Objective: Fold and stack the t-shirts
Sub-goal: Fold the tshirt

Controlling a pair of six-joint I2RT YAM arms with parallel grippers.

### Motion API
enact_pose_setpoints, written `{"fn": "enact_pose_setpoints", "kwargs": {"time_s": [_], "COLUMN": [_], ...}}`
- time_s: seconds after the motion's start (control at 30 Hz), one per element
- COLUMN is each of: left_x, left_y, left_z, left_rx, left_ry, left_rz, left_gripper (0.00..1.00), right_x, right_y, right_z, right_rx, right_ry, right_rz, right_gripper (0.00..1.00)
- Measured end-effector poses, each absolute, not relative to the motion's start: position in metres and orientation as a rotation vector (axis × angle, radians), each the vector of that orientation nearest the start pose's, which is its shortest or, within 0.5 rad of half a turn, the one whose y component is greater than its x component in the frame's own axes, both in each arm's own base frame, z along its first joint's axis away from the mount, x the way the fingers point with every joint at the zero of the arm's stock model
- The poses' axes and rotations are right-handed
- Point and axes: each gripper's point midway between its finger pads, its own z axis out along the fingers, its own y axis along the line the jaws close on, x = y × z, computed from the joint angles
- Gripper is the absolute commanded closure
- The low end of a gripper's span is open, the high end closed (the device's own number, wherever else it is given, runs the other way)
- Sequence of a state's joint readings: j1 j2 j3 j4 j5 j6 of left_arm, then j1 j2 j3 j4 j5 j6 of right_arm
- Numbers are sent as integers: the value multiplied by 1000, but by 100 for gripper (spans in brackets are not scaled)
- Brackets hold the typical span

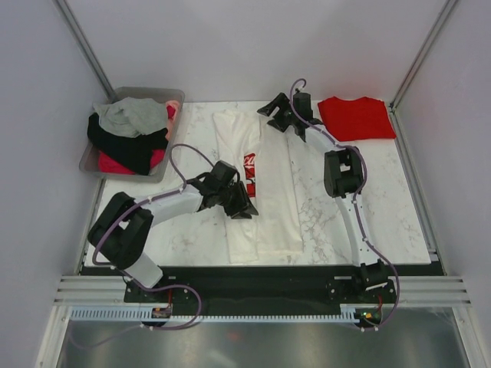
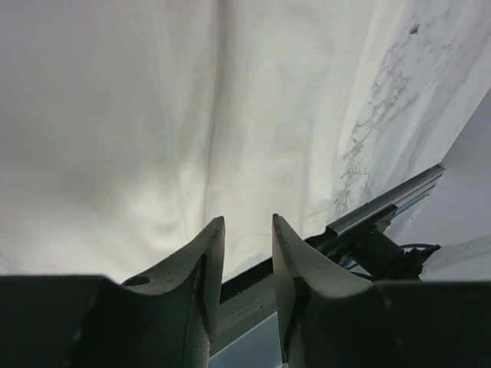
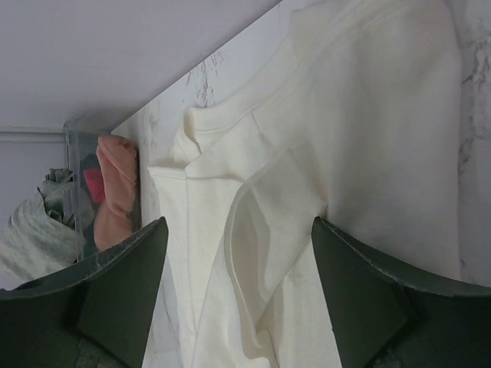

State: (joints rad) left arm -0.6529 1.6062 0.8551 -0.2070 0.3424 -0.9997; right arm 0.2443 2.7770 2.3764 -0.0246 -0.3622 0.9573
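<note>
Red tee [image 1: 357, 117] only in overhead view

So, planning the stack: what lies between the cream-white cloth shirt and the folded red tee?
The right gripper, above the edge of the cream-white shirt, in the top view.

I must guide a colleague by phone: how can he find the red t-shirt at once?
Look at the marble table, at its far right corner. There the red t-shirt lies flat, folded into a rectangle. Unlike the long cream-white t-shirt in the middle and the clothes heaped in the grey bin, it is plain bright red.
</note>
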Motion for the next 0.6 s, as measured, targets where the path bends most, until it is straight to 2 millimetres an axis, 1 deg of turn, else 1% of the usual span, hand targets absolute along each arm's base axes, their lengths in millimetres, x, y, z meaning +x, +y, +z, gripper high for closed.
{"fn": "enact_pose_setpoints", "kwargs": {"time_s": [0.1, 0.13, 0.23, 0.3, 0.37, 0.4, 0.43, 0.47, 0.5, 0.57, 0.6], "left_x": [236, 234, 226, 218, 209, 205, 200, 194, 186, 171, 161], "left_y": [-294, -294, -294, -291, -283, -278, -272, -264, -255, -238, -229], "left_z": [80, 91, 131, 160, 178, 183, 185, 182, 174, 151, 134], "left_rx": [-297, -277, -212, -173, -153, -151, -150, -155, -159, -168, -175], "left_ry": [2753, 2733, 2656, 2590, 2542, 2523, 2509, 2502, 2510, 2550, 2587], "left_rz": [-934, -914, -899, -912, -927, -929, -931, -923, -906, -863, -824], "left_gripper": [59, 56, 45, 38, 36, 36, 36, 36, 36, 37, 38], "right_x": [664, 663, 657, 649, 635, 626, 609, 587, 567, 504, 480], "right_y": [262, 262, 256, 247, 235, 226, 217, 206, 194, 170, 163], "right_z": [57, 59, 65, 72, 83, 95, 106, 120, 135, 165, 178], "right_rx": [485, 474, 451, 454, 461, 461, 463, 474, 481, 501, 502], "right_ry": [2076, 2078, 2097, 2128, 2164, 2171, 2190, 2209, 2200, 2207, 2187], "right_rz": [1113, 1120, 1123, 1107, 1074, 1048, 1015, 977, 936, 854, 820], "right_gripper": [11, 7, 3, 2, 2, 2, 2, 2, 4, 10, 10]}}
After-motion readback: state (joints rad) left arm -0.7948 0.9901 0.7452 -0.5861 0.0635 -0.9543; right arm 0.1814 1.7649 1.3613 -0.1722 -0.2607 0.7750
